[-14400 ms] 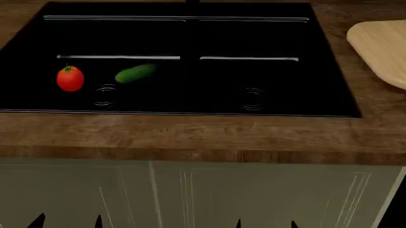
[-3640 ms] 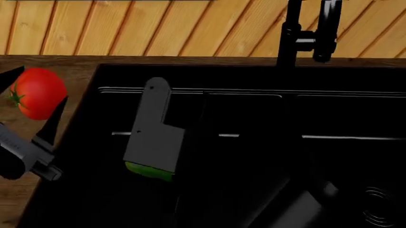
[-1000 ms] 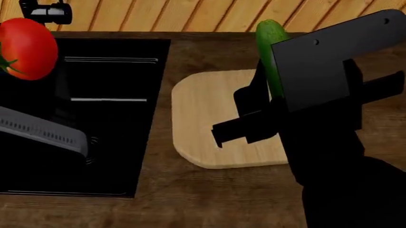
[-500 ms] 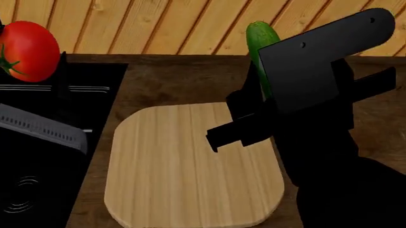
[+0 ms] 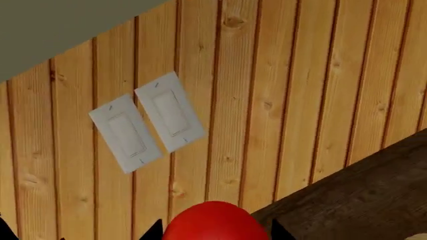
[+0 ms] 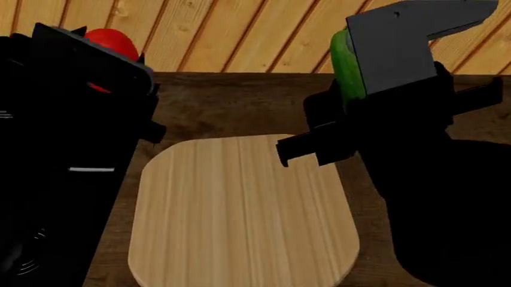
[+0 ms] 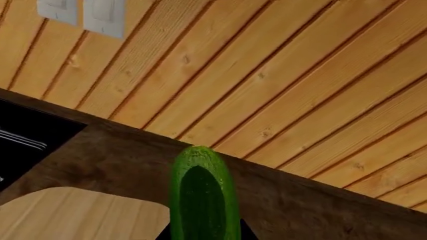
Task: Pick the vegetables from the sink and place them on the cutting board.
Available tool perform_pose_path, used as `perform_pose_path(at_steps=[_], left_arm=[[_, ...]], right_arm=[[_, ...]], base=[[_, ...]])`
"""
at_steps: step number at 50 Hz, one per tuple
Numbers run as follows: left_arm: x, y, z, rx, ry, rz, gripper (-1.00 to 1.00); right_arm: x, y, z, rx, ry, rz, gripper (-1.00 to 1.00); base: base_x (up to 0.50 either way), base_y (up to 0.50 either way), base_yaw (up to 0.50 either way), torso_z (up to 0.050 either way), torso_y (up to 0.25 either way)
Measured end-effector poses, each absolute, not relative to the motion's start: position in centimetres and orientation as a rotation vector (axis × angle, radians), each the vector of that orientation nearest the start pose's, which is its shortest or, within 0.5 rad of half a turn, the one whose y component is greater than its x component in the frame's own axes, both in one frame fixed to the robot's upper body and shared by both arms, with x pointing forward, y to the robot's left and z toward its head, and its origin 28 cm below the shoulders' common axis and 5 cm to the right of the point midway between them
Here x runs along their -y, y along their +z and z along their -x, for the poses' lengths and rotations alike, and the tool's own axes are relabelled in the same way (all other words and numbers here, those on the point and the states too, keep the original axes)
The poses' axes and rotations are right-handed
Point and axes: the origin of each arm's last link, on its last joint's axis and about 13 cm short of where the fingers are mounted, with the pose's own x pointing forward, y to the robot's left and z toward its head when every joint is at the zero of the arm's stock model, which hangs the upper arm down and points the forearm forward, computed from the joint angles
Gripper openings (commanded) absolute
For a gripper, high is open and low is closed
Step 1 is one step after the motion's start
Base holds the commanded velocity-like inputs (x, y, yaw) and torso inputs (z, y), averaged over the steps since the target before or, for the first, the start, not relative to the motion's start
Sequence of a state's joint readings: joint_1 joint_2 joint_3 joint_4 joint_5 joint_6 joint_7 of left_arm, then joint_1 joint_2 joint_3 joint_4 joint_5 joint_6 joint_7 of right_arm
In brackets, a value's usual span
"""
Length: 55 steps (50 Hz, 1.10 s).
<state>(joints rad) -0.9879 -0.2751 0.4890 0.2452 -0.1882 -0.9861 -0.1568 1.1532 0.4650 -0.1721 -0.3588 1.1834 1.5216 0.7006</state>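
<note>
Right tool (image 6: pixel 351 66) clamps cucumber (image 6: pixel 345 63) above cutting board (image 6: pixel 239 209); left tool (image 5: pixel 213 235) grips tomato (image 5: pixel 215 222).

My fingertips (image 5: pixel 152 230) flank the tomato (image 5: pixel 215 222). Beyond it I see a plank wall (image 5: pixel 300 85) bearing two white switches (image 5: pixel 147 121), and a dark countertop (image 5: pixel 360 195).

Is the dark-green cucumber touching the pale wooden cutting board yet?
Apart. Head view shows the cucumber held upright in the right gripper, above the board.
</note>
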Motion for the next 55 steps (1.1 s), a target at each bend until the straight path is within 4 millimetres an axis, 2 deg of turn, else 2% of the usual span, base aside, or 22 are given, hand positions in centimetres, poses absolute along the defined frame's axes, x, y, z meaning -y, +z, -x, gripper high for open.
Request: perform_pose_path(at_steps=[9,19,32,44,55], left_arm=[[-16.6,24.7,-34.8,-0.002,-0.174,-0.326,-1.0],[-14.5,24.0,-36.3,-0.107,-0.217,-0.277,-1.0],[-13.0,21.9,-36.2,-0.183,-0.253,-0.292,-1.0],[-12.7,19.8,-35.7,-0.244,-0.248,-0.307,-1.0],[-12.7,18.7,-35.1,-0.27,-0.253,-0.315,-1.0]], right_arm=[[12.7,29.8,-26.5,-0.153,0.083,0.225,-1.0],[13.0,29.6,-26.2,-0.162,0.057,0.194,-1.0],[13.2,29.2,-25.9,-0.17,0.038,0.171,-1.0],[13.3,29.0,-25.9,-0.176,0.031,0.16,-1.0],[13.2,28.8,-25.9,-0.179,0.031,0.15,-1.0]], base=[[0.0,0.0,0.0,0.0,0.001],[0.0,0.0,0.0,0.0,0.0],[0.0,0.0,0.0,0.0,0.0],[0.0,0.0,0.0,0.0,0.001],[0.0,0.0,0.0,0.0,0.0]])
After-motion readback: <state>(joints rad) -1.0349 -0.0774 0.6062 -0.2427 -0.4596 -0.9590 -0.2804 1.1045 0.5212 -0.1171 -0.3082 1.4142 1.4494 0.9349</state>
